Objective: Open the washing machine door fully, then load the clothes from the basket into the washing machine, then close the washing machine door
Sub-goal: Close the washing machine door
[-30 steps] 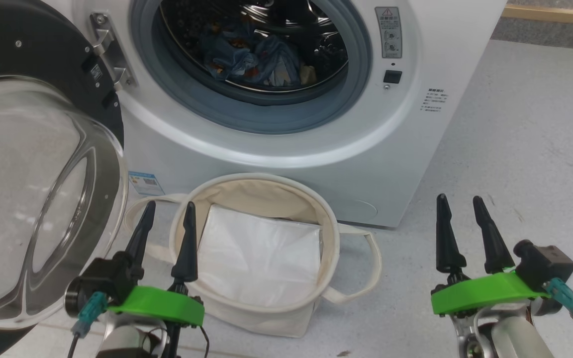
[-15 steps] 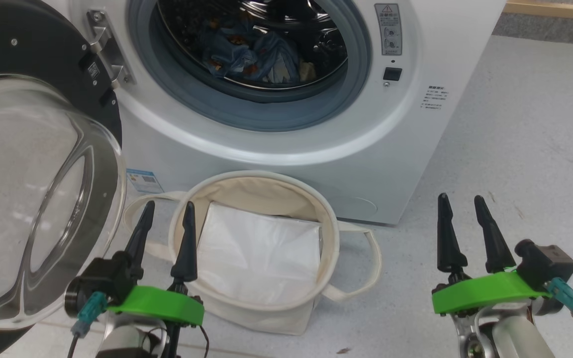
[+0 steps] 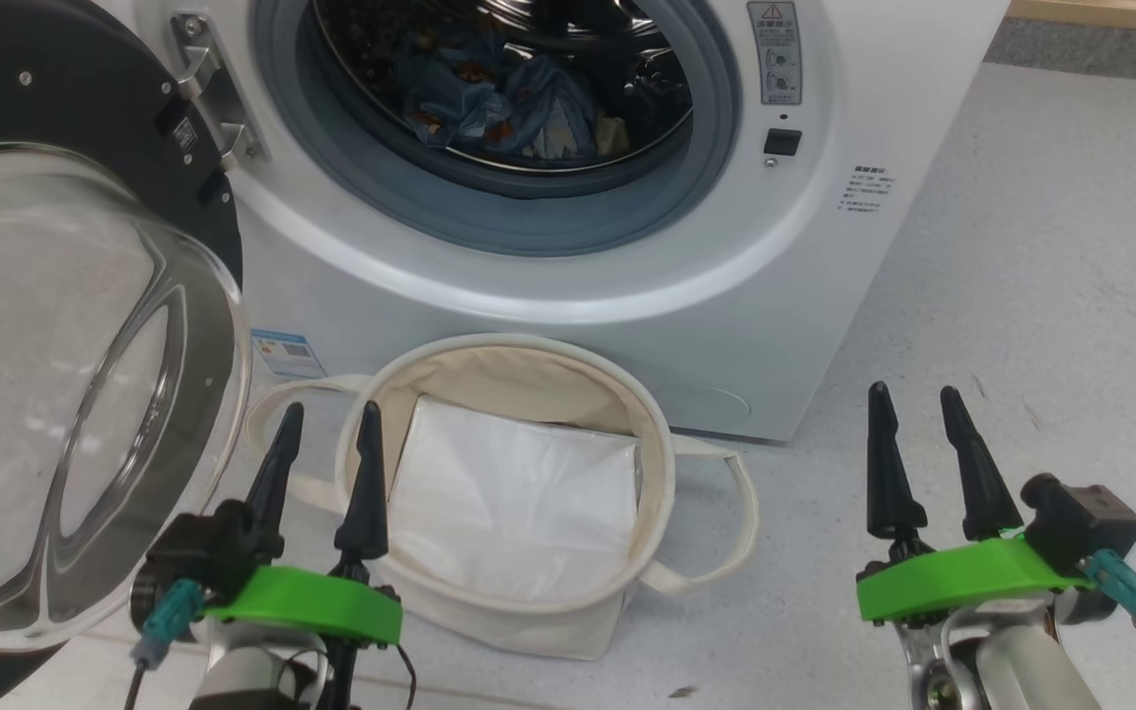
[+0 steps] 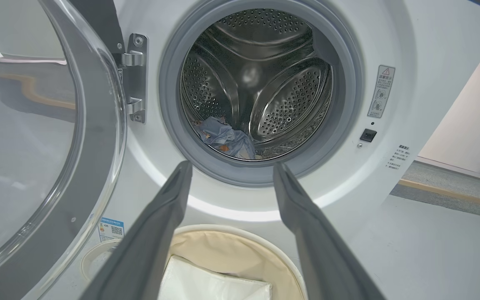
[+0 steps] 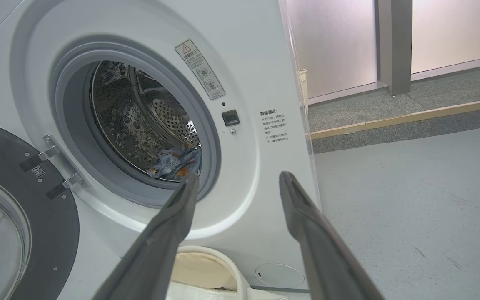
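The door (image 3: pixel 55 394) looks rigid, its glass slick; push its black rim. Jaws of left gripper (image 3: pixel 331 409) and right gripper (image 3: pixel 912 390) stand apart, empty.

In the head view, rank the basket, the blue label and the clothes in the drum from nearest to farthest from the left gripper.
From the left gripper:
1. basket, on the floor just to the gripper's right.
2. blue label, ahead, low on the front of the washing machine.
3. clothes, farthest, higher up and deep inside the machine.
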